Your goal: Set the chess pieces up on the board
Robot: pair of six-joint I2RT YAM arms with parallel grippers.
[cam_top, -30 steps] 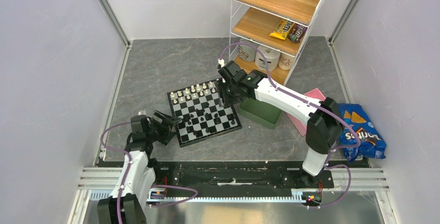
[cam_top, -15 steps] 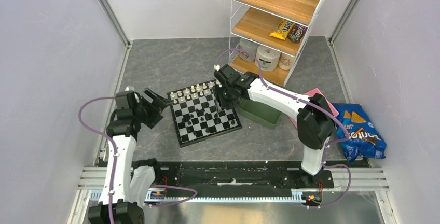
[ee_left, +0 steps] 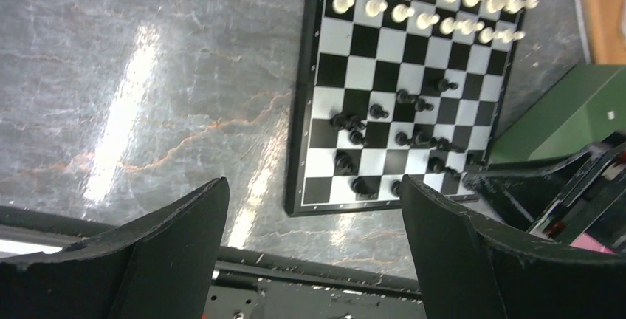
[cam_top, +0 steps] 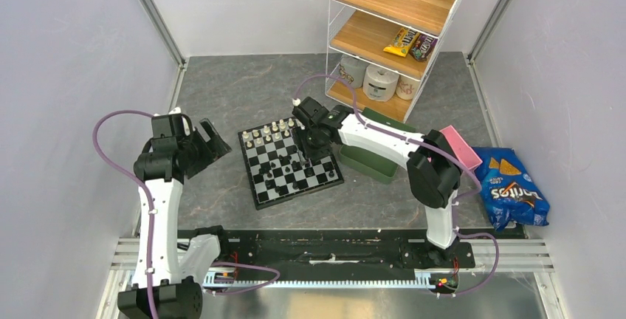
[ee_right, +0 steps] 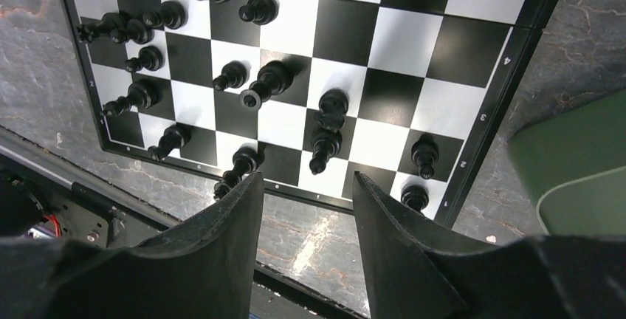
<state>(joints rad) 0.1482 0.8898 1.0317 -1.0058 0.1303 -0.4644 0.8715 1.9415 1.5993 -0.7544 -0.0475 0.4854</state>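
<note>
The chequered board [cam_top: 289,162] lies in the middle of the table. Cream-white pieces [cam_top: 273,128] stand in two rows along its far edge. Black pieces [cam_top: 291,167] are scattered over its middle and near squares; in the right wrist view they all stand upright. My right gripper [cam_top: 304,149] hangs above the board's right half, open and empty [ee_right: 306,186]. My left gripper [cam_top: 201,142] is raised left of the board, open and empty [ee_left: 314,208]. The board [ee_left: 410,83] shows in the left wrist view.
A green tray [cam_top: 373,158] sits just right of the board, with a pink tray [cam_top: 458,145] beyond it behind my right arm. A blue crisp bag [cam_top: 511,190] lies far right. A wire shelf unit [cam_top: 391,9] with snacks stands behind. A black rail [cam_top: 325,249] runs along the near edge.
My left arm has risen and pulled back left, away from the board's near-left corner. My right gripper has moved down over the board. More of the pink tray shows.
</note>
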